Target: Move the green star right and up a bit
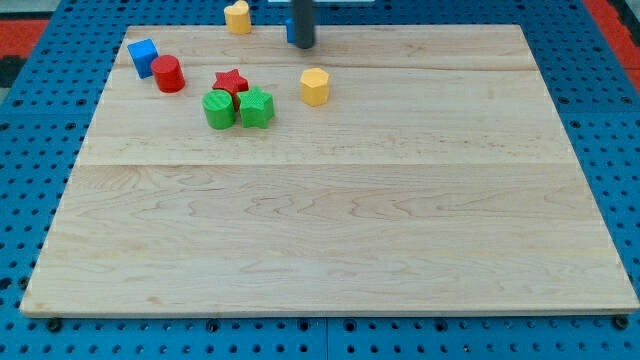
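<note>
The green star (pixel 256 107) lies on the wooden board (pixel 330 230) in the upper left part of the view. A green cylinder (pixel 219 109) touches its left side, and a red star (pixel 231 81) sits just above the two. My tip (pixel 303 46) is near the view's top edge, above and to the right of the green star and well apart from it. A yellow hexagon (pixel 315 86) lies just below my tip, to the right of the green star.
A red cylinder (pixel 168 74) and a blue cube (pixel 143 56) sit at the upper left. A yellow block (pixel 237 17) lies at the top edge. A blue block (pixel 290 30) is partly hidden behind the rod. Blue pegboard (pixel 30 150) surrounds the board.
</note>
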Tool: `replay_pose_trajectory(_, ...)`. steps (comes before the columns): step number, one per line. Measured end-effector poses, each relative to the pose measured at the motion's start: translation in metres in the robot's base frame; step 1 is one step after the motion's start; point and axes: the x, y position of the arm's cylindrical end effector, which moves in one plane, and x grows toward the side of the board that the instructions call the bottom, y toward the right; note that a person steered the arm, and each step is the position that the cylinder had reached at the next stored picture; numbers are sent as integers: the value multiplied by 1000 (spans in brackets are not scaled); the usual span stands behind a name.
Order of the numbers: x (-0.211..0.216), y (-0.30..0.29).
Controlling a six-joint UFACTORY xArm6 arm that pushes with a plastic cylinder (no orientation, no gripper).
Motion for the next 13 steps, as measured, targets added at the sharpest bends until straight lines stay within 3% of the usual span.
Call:
replay_pose_trajectory(2, 33, 1)
replay_pose_trajectory(4, 74, 109)
replay_pose_trajectory(5, 145, 80)
replay_pose_trajectory(7, 234, -62)
replay_pose_trajectory(10, 241, -181)
replay_pose_trajectory(11, 227, -197)
replay_pose_trajectory(13, 157, -112)
